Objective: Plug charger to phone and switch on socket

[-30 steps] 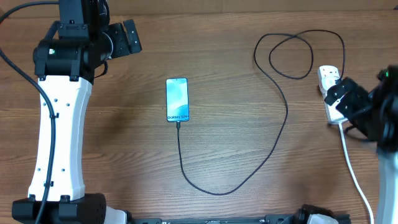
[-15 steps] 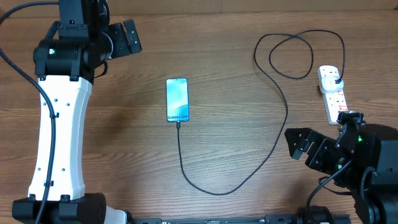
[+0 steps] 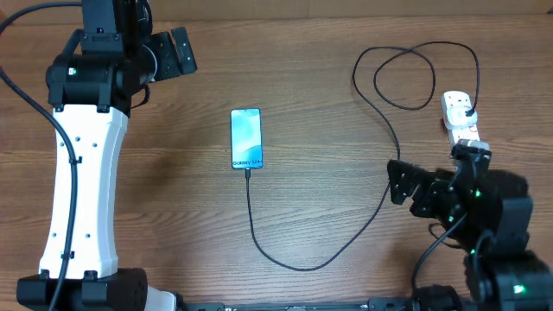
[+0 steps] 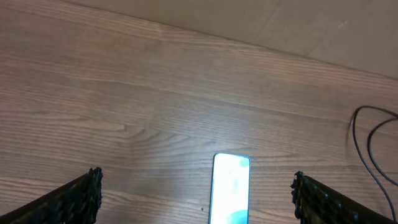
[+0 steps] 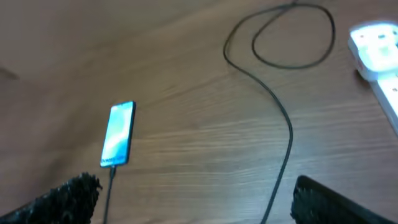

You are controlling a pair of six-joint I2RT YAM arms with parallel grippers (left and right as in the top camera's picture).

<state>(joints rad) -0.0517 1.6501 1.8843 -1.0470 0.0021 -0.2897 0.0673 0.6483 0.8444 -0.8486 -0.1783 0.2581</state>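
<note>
White arm shell (image 3: 82, 190), black joints (image 3: 91, 73), black cable (image 3: 26, 95), green lights (image 3: 477, 192)

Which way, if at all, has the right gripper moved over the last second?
Yes. The right gripper has left the socket, drawing back toward its base and inward, now open beside the charger.

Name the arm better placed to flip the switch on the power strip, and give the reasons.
Right. The socket lies on the robot's right side, close beside the right gripper, which is open and empty. The left gripper sits at the far left, beyond the phone.
</note>
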